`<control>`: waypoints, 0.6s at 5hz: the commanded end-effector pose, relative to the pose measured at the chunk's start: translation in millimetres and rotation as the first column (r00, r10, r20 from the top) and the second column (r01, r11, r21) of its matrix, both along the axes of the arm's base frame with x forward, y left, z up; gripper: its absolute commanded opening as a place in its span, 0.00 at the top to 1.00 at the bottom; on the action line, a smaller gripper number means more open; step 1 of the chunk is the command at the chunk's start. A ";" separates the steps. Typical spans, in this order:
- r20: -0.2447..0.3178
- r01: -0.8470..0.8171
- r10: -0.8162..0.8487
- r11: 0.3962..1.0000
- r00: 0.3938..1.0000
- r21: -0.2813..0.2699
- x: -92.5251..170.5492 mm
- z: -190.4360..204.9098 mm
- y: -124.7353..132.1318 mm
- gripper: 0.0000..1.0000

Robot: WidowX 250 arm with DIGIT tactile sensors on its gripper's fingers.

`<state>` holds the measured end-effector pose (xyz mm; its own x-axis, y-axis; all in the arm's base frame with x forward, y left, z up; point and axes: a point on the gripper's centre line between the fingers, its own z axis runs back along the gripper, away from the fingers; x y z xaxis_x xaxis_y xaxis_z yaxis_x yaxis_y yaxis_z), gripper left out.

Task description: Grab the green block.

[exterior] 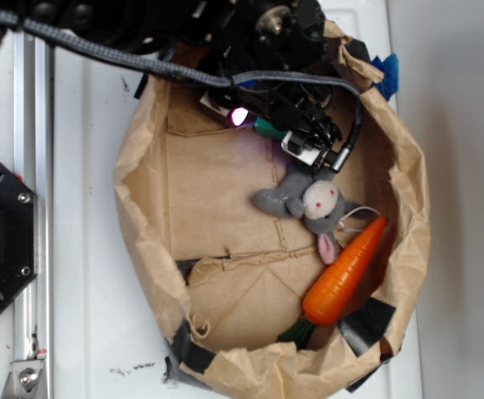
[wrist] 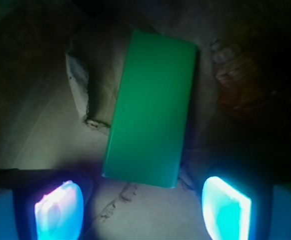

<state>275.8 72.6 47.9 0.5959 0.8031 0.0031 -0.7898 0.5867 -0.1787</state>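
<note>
While I watch the exterior view, I see the black gripper [exterior: 263, 125] hanging low inside the crumpled brown paper bag [exterior: 142, 208], near the bag's far rim, with a pink light glowing on its body. A sliver of the green block [exterior: 265, 128] peeks out right beneath it; the rest is hidden by the arm. Just beside it, toward the near side, lies a grey stuffed bunny [exterior: 313, 204], and past that an orange toy carrot [exterior: 344, 273] rests against the bag's right wall, its dark stem pointing at the near rim.

Through the wrist view, I see the green block [wrist: 149, 107] lying flat on the paper floor, slightly tilted, ahead of the gripper [wrist: 143, 210]. Its near end sits between the two glowing fingertips [wrist: 59, 210], which stand wide apart and do not touch it.
</note>
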 end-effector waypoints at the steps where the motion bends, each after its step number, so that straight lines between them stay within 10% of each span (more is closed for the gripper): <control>1: 0.100 -0.042 0.041 0.999 0.994 0.015 2.7 11.9 21.1 0.00; 3: 0.092 -0.054 0.051 0.998 0.994 0.023 9.7 4.7 26.1 0.00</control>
<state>281.5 84.5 37.4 0.5742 0.8184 0.0231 -0.7986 0.5661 -0.2045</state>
